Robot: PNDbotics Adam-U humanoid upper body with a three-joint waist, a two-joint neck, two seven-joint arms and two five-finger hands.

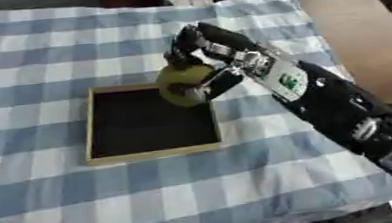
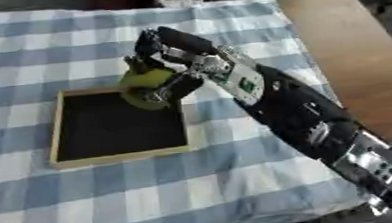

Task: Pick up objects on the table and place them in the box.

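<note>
While the right hand [image 1: 197, 58] hangs over the far right corner of the box [image 1: 153, 152], its fingers [image 1: 224, 82] are curled round a yellow-green ball [image 1: 182, 79], which sits above the black floor, clear of the wooden rim. Round and smooth, it looks light and perhaps slightly soft; a wrap across its widest part seems safest, since it could roll on the checked cloth [image 1: 110, 200] covering the bench.

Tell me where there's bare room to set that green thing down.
The box's black floor lies bare, left of and below the right hand holding the green object. The checked cloth in front and to the left is free too. Only the box's upper right corner is crowded.
</note>
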